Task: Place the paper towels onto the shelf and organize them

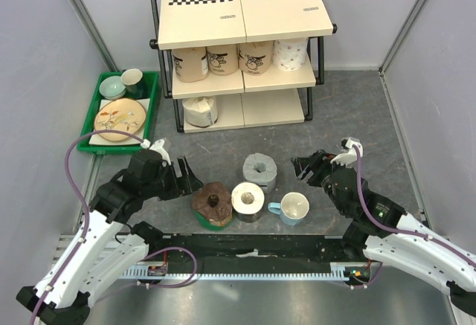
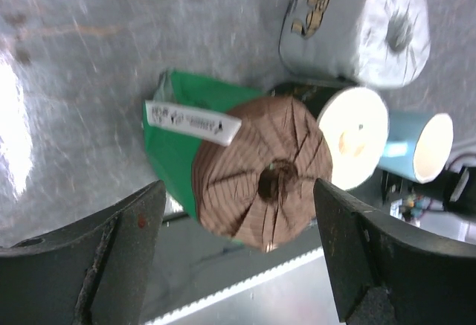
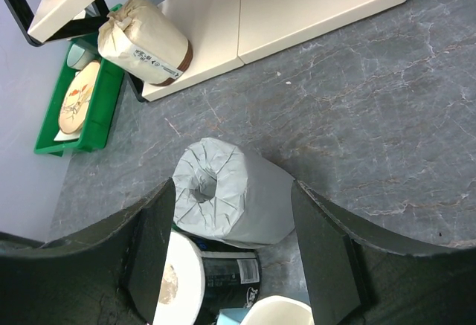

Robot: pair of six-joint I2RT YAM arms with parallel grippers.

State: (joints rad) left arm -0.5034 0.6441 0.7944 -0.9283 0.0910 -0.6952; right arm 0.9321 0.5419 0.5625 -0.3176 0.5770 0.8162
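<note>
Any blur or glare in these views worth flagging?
Left wrist: visibly blurred, the brown roll soft-edged, with a blown-out glare patch on the table at left. Right wrist: sharp, the grey roll crisp. Top external: sharp and evenly lit, shadows faint.

lit: bright, even | L wrist cam: blur + glare at left | others sharp
</note>
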